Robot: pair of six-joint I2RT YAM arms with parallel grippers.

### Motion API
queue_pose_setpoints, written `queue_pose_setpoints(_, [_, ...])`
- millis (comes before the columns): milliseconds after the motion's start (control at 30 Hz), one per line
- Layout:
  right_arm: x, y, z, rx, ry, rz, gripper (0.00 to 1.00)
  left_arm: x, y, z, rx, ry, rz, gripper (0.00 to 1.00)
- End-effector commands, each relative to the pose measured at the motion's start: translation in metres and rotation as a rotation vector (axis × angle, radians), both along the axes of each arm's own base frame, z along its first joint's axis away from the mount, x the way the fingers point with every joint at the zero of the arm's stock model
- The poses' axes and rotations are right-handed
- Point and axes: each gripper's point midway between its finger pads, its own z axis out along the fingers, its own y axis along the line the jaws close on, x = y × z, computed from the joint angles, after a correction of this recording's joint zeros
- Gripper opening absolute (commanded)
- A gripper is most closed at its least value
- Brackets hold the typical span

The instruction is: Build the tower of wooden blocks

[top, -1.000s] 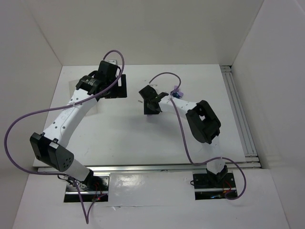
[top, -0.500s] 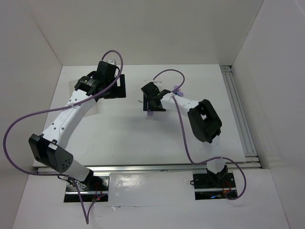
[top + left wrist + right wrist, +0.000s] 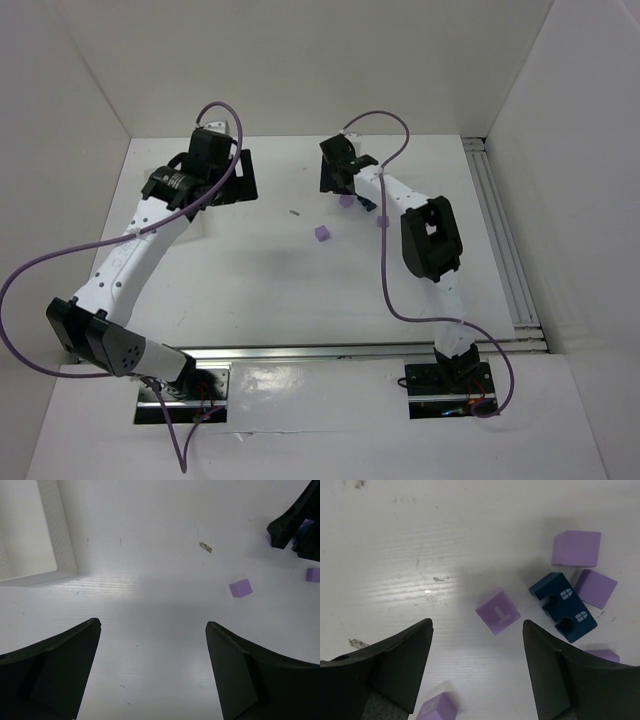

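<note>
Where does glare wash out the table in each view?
Top external: table evenly lit, sheen on the near strip. Left wrist: bright band beside the white box. Right wrist: glare patch left of the T-marked purple block, focus sharp.

One block (image 3: 321,233) lay alone near the middle of the table (image 3: 250,280), well apart from the box (image 3: 55,530) on its left, with a notched block (image 3: 563,606) among cubes (image 3: 576,548) clustered behind, to its right.
</note>
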Motion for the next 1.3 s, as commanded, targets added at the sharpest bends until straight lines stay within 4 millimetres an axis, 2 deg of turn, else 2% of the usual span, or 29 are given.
queue_pose_setpoints(0, [0.001, -0.004, -0.012, -0.028, 0.051, 0.040, 0.80, 0.005, 0.005, 0.015, -0.031, -0.063, 0.027, 0.99])
queue_pose_setpoints(67, [0.007, -0.010, -0.016, -0.007, 0.054, 0.045, 0.80, 0.004, 0.005, 0.012, -0.028, -0.054, 0.027, 0.99])
queue_pose_setpoints(133, [0.010, -0.005, -0.019, 0.003, 0.050, 0.074, 0.81, 0.005, 0.003, 0.008, -0.031, -0.043, 0.020, 0.99])
queue_pose_setpoints(200, [0.008, -0.004, -0.032, -0.007, 0.074, 0.087, 0.82, 0.005, 0.003, 0.008, -0.031, -0.043, 0.020, 0.99])
queue_pose_setpoints(233, [0.011, -0.003, -0.027, -0.002, 0.063, 0.088, 0.82, 0.005, 0.003, 0.008, -0.031, -0.043, 0.020, 0.99])
queue_pose_setpoints(300, [0.010, -0.003, -0.039, -0.011, 0.082, 0.087, 0.82, 0.006, 0.001, 0.005, -0.033, -0.033, 0.013, 0.99])
queue_pose_setpoints(533, [0.018, 0.005, -0.046, -0.011, 0.065, 0.144, 0.82, 0.006, 0.001, 0.005, -0.033, -0.033, 0.013, 0.99])
queue_pose_setpoints(633, [0.024, 0.002, -0.041, -0.014, 0.049, 0.159, 0.82, 0.005, 0.001, 0.001, -0.030, -0.024, 0.013, 0.99])
queue_pose_setpoints(700, [0.021, 0.001, -0.044, -0.017, 0.057, 0.159, 0.81, 0.005, 0.001, 0.001, -0.030, -0.024, 0.013, 0.99])
queue_pose_setpoints(767, [0.020, 0.006, -0.033, -0.014, 0.029, 0.176, 0.77, 0.005, 0.001, 0.001, -0.030, -0.024, 0.013, 0.99])
queue_pose_setpoints(867, [0.012, 0.008, -0.033, -0.027, 0.027, 0.201, 0.73, 0.006, -0.001, -0.002, -0.032, -0.013, 0.007, 0.99])
queue_pose_setpoints(1000, [0.006, 0.020, -0.029, -0.057, 0.010, 0.230, 0.63, 0.006, -0.001, -0.002, -0.032, -0.013, 0.006, 0.99])
queue_pose_setpoints(1033, [0.006, 0.020, -0.026, -0.057, 0.009, 0.230, 0.58, 0.006, -0.001, -0.002, -0.032, -0.013, 0.006, 0.99])
queue_pose_setpoints(1100, [0.006, 0.021, -0.023, -0.081, 0.000, 0.229, 0.54, 0.006, -0.001, -0.002, -0.032, -0.013, 0.006, 0.99])
queue_pose_setpoints(1267, [0.007, 0.023, -0.022, -0.099, -0.006, 0.221, 0.52, 0.004, 0.000, -0.003, -0.032, -0.013, 0.006, 0.99])
